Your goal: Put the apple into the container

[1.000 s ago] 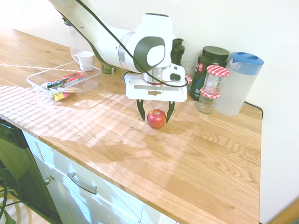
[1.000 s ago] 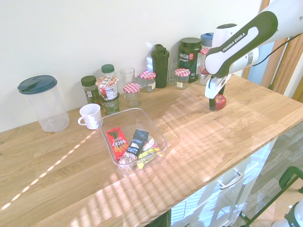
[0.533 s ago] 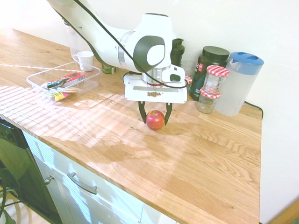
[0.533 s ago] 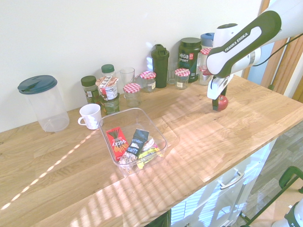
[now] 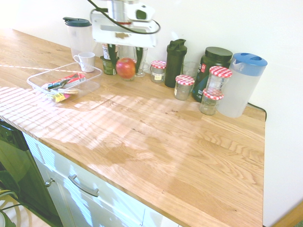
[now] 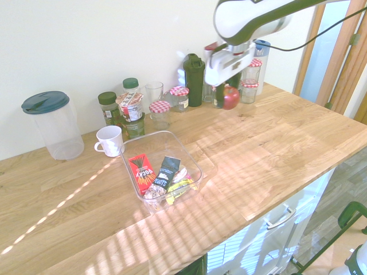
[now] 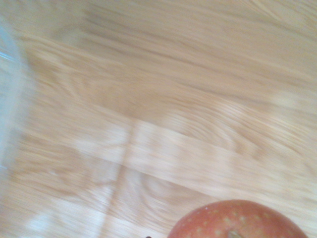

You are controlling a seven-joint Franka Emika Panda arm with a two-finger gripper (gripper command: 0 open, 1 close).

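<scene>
We see the gripper (image 5: 126, 56) clamped on the apple (image 5: 125, 67), held clear above the counter (image 5: 189, 142), right of the clear plastic container (image 5: 42, 74) holding snack packets.

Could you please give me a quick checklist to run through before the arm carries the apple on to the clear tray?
1. Apple held in the end effector: ok, it hangs off the wooden counter between the fingers.
2. Apple above the clear plastic tray: not ok, it is off to one side, near the row of jars.
3. Room in the tray: ok, snack packets lie at one end and the end nearer the white cup is bare.
4. Path to the tray: ok, only bare counter shows between.
5. Clearance from the checked-lid jar behind the apple: cannot tell.
</scene>
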